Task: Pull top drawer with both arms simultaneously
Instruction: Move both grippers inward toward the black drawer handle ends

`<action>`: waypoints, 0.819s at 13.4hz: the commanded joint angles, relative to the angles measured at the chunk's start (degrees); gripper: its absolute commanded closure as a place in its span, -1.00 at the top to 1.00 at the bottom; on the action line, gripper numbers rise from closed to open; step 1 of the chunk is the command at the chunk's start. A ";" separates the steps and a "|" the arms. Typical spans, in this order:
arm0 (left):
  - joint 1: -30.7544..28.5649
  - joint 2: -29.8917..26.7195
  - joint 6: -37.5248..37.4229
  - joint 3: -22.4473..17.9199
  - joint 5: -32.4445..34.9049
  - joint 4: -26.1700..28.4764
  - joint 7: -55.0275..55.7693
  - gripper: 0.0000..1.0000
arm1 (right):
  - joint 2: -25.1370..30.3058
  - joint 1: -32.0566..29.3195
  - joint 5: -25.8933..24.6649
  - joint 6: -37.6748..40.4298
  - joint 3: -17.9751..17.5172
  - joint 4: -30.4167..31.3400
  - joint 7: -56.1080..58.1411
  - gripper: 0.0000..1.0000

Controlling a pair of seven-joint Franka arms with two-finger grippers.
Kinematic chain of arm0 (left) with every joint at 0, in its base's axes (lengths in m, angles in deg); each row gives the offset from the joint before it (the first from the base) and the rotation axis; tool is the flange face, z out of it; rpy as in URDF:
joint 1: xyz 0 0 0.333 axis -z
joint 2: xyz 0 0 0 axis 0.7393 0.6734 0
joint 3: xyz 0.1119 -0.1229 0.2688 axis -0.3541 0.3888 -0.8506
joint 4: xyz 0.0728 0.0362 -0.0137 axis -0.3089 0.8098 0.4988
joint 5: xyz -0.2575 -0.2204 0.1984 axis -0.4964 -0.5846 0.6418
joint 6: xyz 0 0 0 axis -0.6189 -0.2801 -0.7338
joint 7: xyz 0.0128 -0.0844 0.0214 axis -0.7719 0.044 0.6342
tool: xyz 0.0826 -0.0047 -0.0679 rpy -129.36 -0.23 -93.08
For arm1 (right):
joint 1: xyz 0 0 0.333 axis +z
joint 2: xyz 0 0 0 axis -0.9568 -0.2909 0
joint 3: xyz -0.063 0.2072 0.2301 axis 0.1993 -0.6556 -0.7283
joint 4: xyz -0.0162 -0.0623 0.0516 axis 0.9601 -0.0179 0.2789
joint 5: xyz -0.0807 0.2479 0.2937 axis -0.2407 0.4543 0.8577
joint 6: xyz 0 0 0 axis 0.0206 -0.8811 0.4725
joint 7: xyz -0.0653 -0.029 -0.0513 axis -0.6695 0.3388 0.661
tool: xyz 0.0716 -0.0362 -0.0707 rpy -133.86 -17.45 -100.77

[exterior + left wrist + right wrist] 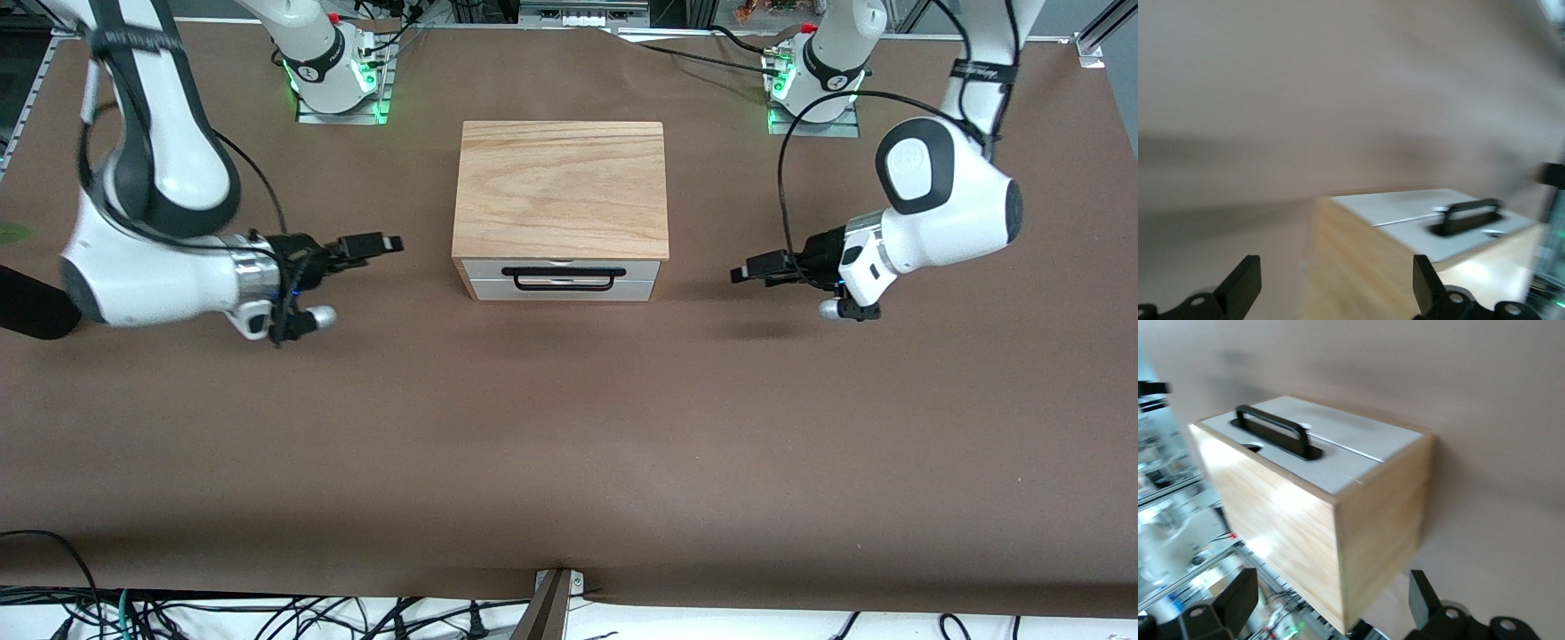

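Looking at your top drawer [560, 268]: shut. Left gripper [740, 271] and right gripper [391, 244] flank the cabinet [560, 187], fingers spread wide, holding nothing.

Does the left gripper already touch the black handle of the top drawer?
Apart. In the front view, bare table shows between the left gripper and the cabinet whose top drawer carries the handle.

Cabinet [560, 191]: mid-table, between the two arm bases. Top drawer [560, 269]: closed, above the second panel [560, 290], facing the front camera. Right gripper [378, 244]: open, beside the cabinet toward the right arm's end. Left gripper [751, 268]: open, beside the cabinet toward the left arm's end.
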 commanded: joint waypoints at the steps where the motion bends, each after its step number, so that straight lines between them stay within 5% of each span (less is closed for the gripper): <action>1: 2.53 4.14 0.86 -0.10 -15.09 -0.27 -12.86 1.00 | -2.16 0.13 11.14 -3.57 0.15 3.66 9.73 1.00; 5: 5.17 10.56 -0.11 -0.10 -29.70 -1.23 -29.93 1.00 | -3.57 2.32 28.80 -11.32 0.15 10.88 21.62 1.00; 11: 7.90 17.51 -10.82 -0.10 -41.58 -3.61 -43.47 1.00 | -5.41 7.33 44.02 -15.99 0.15 15.47 34.25 0.99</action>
